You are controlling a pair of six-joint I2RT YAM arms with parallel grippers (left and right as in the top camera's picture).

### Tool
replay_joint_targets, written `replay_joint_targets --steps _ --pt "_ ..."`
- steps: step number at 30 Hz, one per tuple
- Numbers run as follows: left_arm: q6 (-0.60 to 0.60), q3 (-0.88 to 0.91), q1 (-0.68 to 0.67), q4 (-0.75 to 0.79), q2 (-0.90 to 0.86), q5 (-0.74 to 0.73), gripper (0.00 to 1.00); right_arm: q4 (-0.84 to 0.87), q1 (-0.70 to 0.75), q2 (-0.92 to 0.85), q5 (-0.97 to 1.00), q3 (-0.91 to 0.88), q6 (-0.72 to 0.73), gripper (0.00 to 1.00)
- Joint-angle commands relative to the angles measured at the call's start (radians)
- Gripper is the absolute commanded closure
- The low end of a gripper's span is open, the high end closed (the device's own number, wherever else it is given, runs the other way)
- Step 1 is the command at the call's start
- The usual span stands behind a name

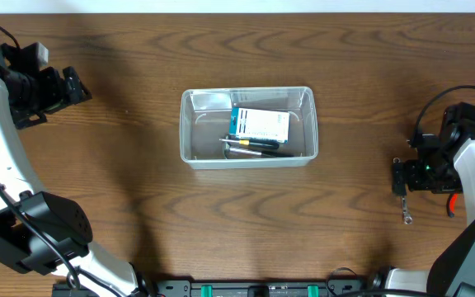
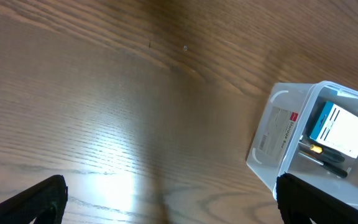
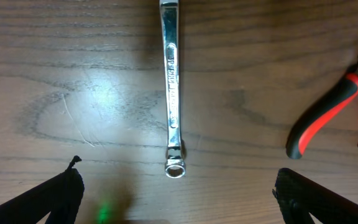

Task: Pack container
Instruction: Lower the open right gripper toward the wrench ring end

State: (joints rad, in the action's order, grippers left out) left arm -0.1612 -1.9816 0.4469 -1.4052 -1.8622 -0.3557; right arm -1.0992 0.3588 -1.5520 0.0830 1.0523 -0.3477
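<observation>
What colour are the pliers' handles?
The pliers have red handles, one tipped black; clearest in the right wrist view.

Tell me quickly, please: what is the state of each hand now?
Left hand: open, holding nothing.
Right hand: open, holding nothing; the wrench before it is not gripped.

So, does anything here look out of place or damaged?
Nothing looks spilled or broken. The only stragglers are a wrench and red-handled pliers lying on the table, well apart from the container, which holds a blue-and-white box and slim tools.
</observation>
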Motion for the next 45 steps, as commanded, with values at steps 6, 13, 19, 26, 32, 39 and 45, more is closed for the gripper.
replay_joint_targets --steps 6,13,19,26,32,39,45 --pt "-0.006 0.001 0.0 0.0 -0.01 0.008 0.02 0.022 0.018 -0.02 0.014 -0.002 -0.016 0.01" --pt "-0.006 0.001 0.0 0.0 -0.01 0.008 0.02 0.042 0.018 -0.08 0.015 -0.001 -0.016 0.01" --pt "-0.006 0.001 0.0 0.0 -0.01 0.008 0.02 0.064 0.018 -0.127 0.019 -0.001 -0.005 0.01" --pt "-0.006 0.001 0.0 0.0 -0.01 0.008 0.02 0.104 0.018 -0.132 0.019 -0.001 -0.005 0.01" --pt "-0.006 0.001 0.0 0.0 -0.01 0.008 0.02 0.128 0.018 -0.139 0.019 -0.002 -0.022 0.01" --pt "-0.006 0.001 -0.001 0.0 -0.01 0.008 0.02 0.132 0.018 -0.157 0.023 -0.002 -0.024 0.01" --pt "-0.006 0.001 0.0 0.0 -0.01 0.008 0.02 0.157 0.018 -0.158 0.022 -0.002 -0.024 0.01"
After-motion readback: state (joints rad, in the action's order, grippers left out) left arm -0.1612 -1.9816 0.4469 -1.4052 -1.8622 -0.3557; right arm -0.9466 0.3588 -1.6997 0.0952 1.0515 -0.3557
